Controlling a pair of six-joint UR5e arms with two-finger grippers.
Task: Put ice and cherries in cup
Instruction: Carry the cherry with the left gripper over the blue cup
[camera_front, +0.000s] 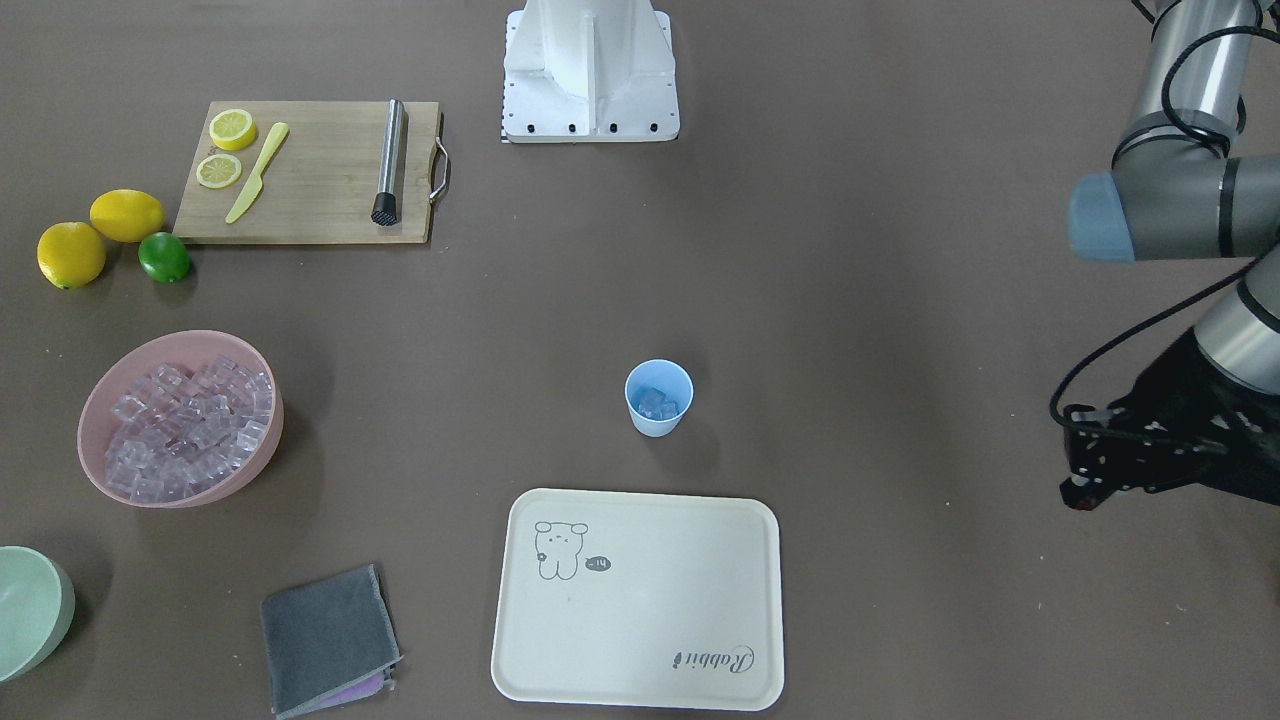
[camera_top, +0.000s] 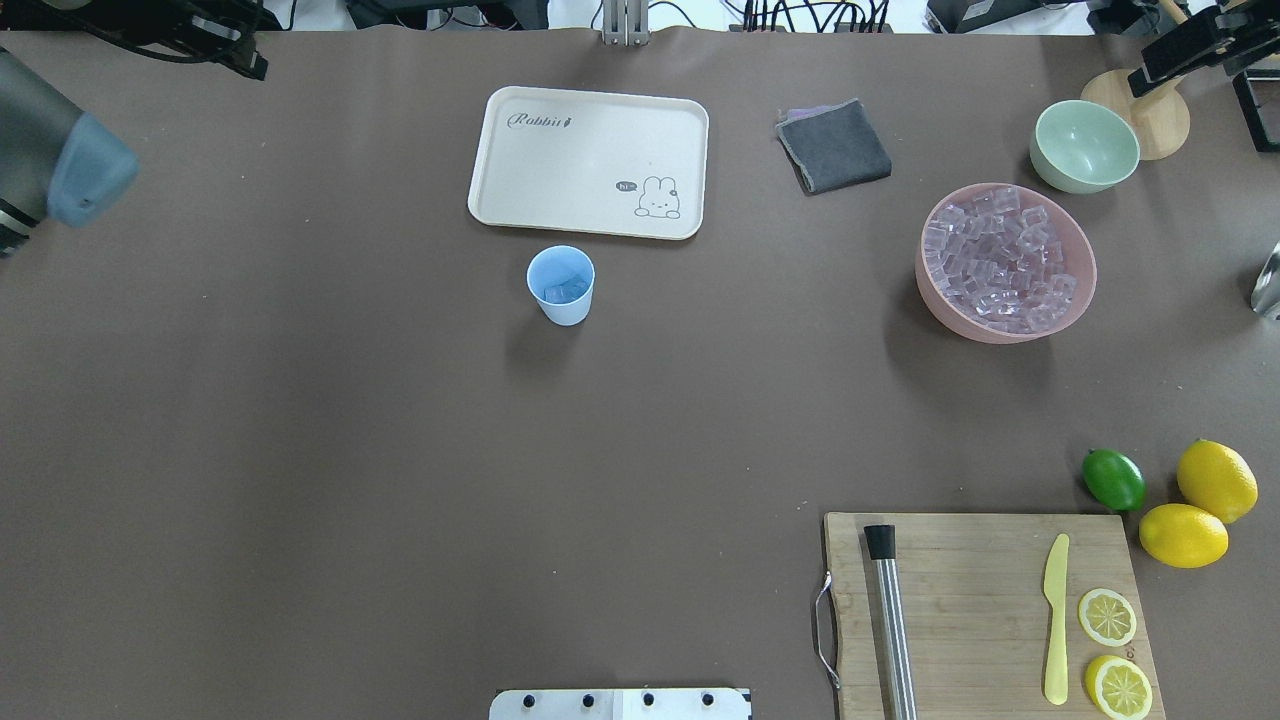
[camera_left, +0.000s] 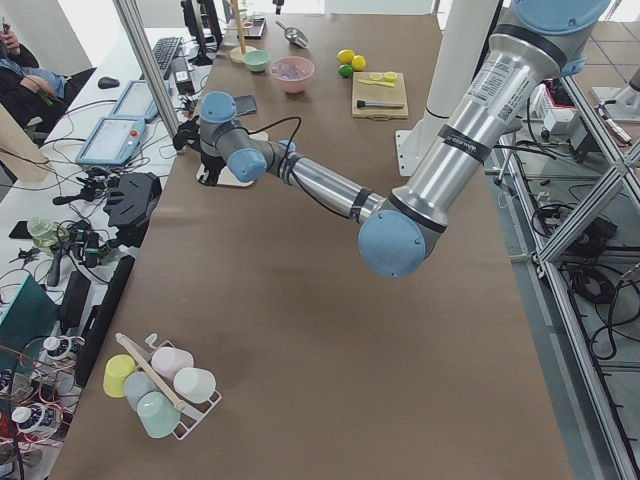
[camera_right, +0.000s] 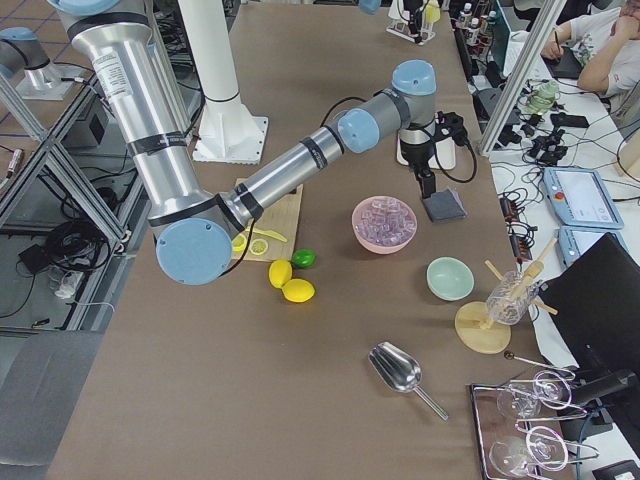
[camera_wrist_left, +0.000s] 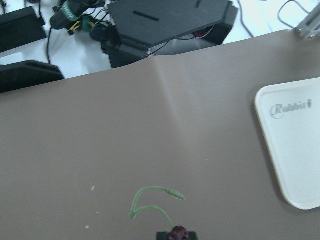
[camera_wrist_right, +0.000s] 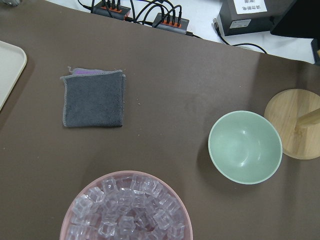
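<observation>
Since the left fingers (camera_wrist_left: 163, 236) seem to pinch the tiny cherry (camera_wrist_left: 178, 232) well apart from the cup (camera_front: 659, 398) holding ice (camera_front: 658, 404) near the tray (camera_front: 650, 600), a jolt crossing the tabletop (camera_front: 900, 300) could drop it short; the right fingers (camera_right: 426, 186) are spread wide.

Smooth light-blue plastic cup (camera_front: 659, 400); clear glossy ice (camera_front: 190, 430) in matt pink plastic bowl (camera_front: 95, 400). Wood-grain board (camera_front: 320, 190) at 11 o'clock of cup, brushed-metal muddler (camera_front: 392, 150) on it. Fuzzy grey cloth (camera_front: 325, 635). Matt cream tray (camera_front: 660, 620). Matt brown table cover (camera_front: 900, 300). Finish of cherry (camera_wrist_left: 178, 233) too blurred.
</observation>
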